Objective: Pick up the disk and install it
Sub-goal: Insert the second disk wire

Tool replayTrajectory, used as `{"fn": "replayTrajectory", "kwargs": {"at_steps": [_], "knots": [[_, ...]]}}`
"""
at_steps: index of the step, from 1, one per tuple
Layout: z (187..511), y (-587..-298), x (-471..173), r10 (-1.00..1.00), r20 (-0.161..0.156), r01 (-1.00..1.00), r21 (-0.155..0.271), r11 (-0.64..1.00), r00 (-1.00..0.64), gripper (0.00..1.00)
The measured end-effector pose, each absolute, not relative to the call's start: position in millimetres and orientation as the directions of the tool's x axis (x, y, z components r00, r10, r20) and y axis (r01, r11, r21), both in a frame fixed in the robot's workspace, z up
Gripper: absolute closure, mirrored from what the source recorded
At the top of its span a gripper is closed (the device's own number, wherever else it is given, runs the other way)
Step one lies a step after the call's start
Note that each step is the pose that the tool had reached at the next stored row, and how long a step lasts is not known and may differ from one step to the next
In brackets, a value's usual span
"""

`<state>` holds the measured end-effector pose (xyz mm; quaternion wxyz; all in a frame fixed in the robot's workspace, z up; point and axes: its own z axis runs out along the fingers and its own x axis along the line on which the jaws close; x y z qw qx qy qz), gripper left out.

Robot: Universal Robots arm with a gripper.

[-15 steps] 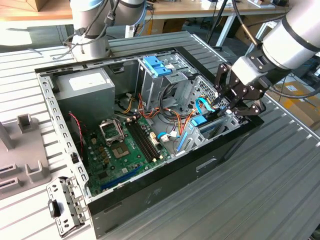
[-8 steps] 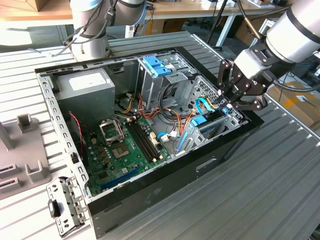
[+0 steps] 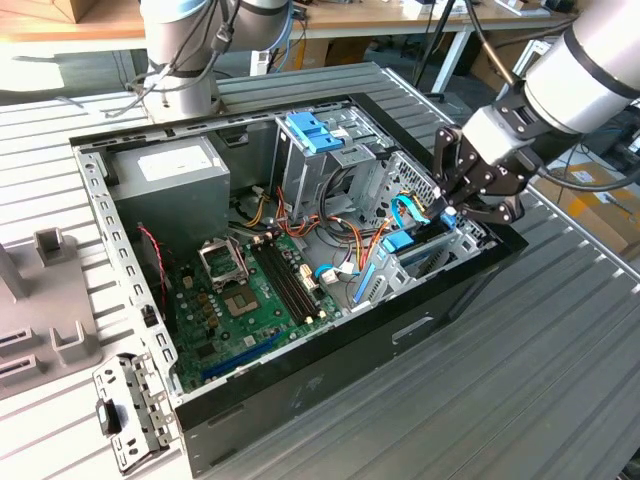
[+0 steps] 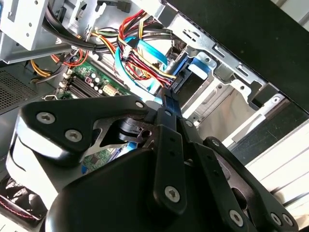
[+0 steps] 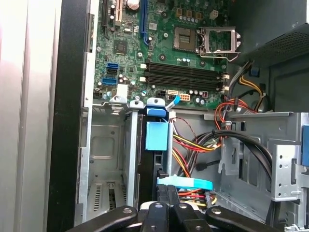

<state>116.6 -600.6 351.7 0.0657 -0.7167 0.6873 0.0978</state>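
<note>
The disk [image 5: 157,136] stands on edge in the metal bay at the case's front corner, its light blue carrier bracket and dark edge showing in the first wrist view. In the exterior view the same blue bracket [image 3: 402,242] sits low in the bay [image 3: 455,240] on the exterior view's right. My gripper [image 3: 448,210] hangs over that bay. Its black fingers [image 5: 162,195] stand close together at a curved light blue cable [image 5: 188,183]. In the second wrist view the fingertips [image 4: 166,101] reach a bit of light blue cable.
The open computer case [image 3: 300,400] lies on a slatted metal table [image 3: 520,380]. Inside are the green motherboard [image 3: 250,295], a grey power supply [image 3: 165,175], coloured cables [image 5: 193,145] and a drive cage with a blue latch [image 3: 312,130]. A second arm's base [image 3: 185,60] stands behind.
</note>
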Motion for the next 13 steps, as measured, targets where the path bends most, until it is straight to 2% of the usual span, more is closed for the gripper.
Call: {"fn": "replayTrajectory", "kwargs": {"at_steps": [13], "knots": [[342.6, -600.6, 116.6, -0.971, -0.234, -0.998, 0.042, -0.047, 0.036, 0.89]]}}
